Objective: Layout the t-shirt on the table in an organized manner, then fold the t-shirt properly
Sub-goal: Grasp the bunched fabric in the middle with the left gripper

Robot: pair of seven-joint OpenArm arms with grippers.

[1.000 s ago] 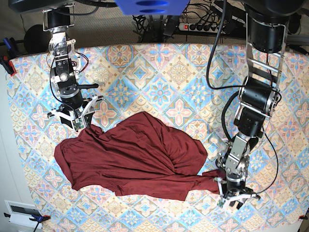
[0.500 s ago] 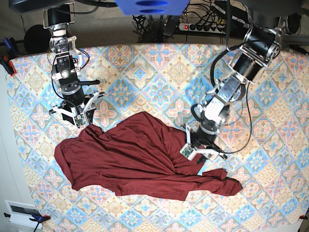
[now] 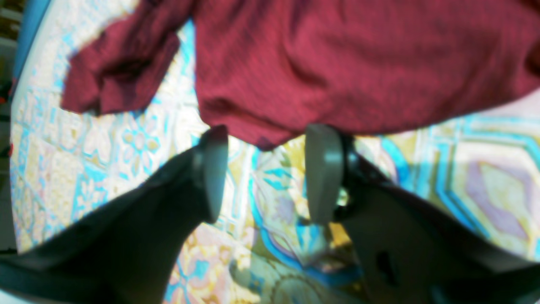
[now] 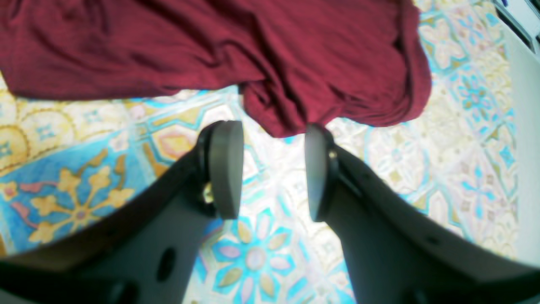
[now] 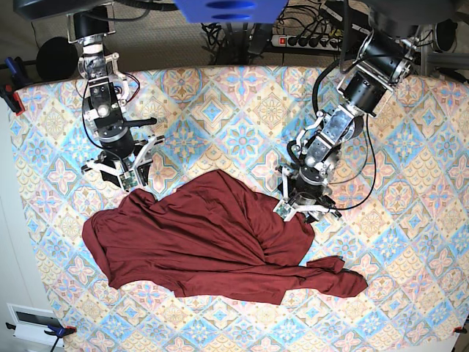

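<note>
The dark maroon t-shirt lies crumpled on the patterned table, with one twisted sleeve end stretched out to the front right. My left gripper is open and empty, low over the shirt's right edge. In the left wrist view the shirt lies just beyond the open gripper, over the table. My right gripper is open and empty at the shirt's back left corner. In the right wrist view a fold of the shirt lies on the table just beyond the tips of the gripper.
A power strip and cables lie behind the table's far edge. A red clamp grips the left edge. A white box sits off the front left corner.
My left gripper has let go of the sleeve at the front right and moved back to the shirt's right edge. The sleeve now lies on the table. The right gripper shifted slightly.
</note>
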